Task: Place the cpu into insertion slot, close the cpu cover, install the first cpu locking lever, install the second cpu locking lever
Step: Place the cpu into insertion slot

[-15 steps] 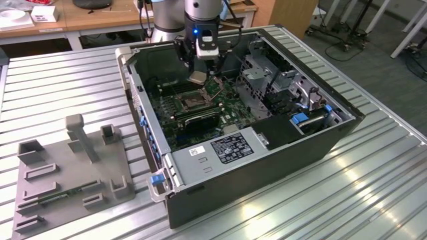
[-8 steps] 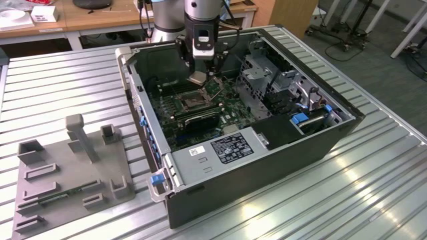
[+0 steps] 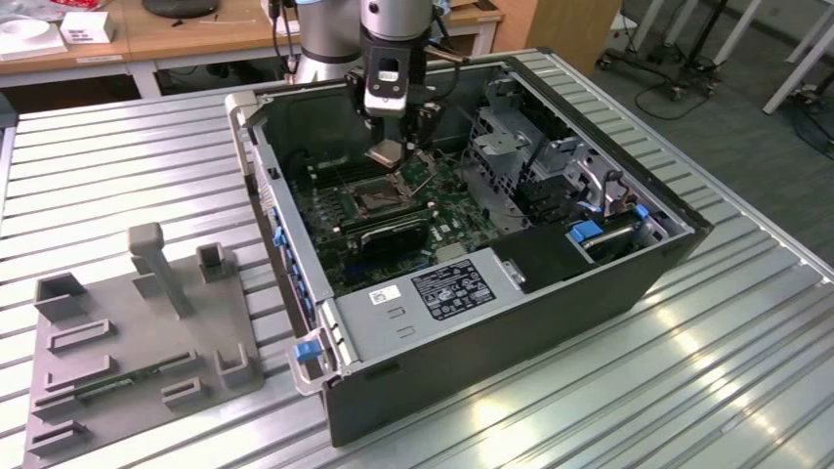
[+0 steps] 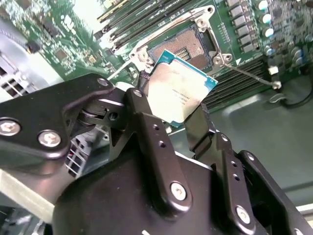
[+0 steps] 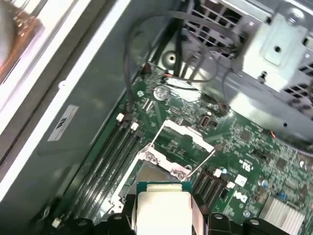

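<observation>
My gripper (image 4: pixel 171 111) pinches the cpu (image 4: pixel 182 88) by two edges, tilted. The bare socket (image 4: pixel 185 45) lies just beneath, not touching. The cpu cover (image 5: pixel 187 136) stands open beyond.

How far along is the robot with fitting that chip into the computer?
Nothing looks finished yet. The gripper is shut on the cpu, holding it tilted above the empty socket. Left: seating it, closing the cpu cover, which stands open, and latching both levers.
</observation>
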{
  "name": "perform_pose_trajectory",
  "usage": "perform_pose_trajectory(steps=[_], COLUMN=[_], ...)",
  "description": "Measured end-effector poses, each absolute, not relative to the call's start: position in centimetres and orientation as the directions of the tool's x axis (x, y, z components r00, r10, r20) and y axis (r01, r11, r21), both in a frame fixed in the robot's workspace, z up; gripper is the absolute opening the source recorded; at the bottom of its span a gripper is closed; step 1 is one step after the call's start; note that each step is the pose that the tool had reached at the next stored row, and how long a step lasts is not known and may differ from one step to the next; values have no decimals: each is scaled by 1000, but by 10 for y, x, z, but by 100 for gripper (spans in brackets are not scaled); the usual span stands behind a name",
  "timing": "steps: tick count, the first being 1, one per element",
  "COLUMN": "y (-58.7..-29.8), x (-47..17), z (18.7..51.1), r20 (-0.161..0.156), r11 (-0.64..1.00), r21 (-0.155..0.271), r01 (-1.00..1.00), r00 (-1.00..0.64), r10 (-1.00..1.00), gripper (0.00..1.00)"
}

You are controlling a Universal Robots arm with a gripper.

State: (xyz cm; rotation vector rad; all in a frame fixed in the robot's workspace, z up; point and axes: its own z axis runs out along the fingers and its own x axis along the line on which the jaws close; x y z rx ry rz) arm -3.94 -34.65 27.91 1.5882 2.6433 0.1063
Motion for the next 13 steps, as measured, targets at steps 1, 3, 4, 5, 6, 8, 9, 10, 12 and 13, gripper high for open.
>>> perform_pose_trajectory(steps=[1, 3, 4, 5, 6, 8, 9, 10, 12, 13], y=[-347, -347, -347, -347, -347, -347, -347, -347, -347, -347], x=[-39, -39, -39, -39, -39, -39, -39, -39, -39, -39], z=[279, 279, 279, 279, 279, 278, 278, 278, 278, 278], r20=[-13, -13, -13, -13, -13, -13, -13, -13, -13, -13], r11=[451, 418, 402, 386, 369, 335, 318, 301, 266, 249], r21=[88, 88, 88, 88, 88, 88, 88, 88, 88, 88], r01=[888, 904, 911, 918, 925, 938, 944, 950, 960, 965], r00=[-451, -419, -403, -386, -369, -335, -318, -301, -266, -249], r10=[892, 908, 915, 922, 929, 942, 948, 954, 964, 968], gripper=[54, 54, 54, 54, 54, 54, 54, 54, 54, 54])
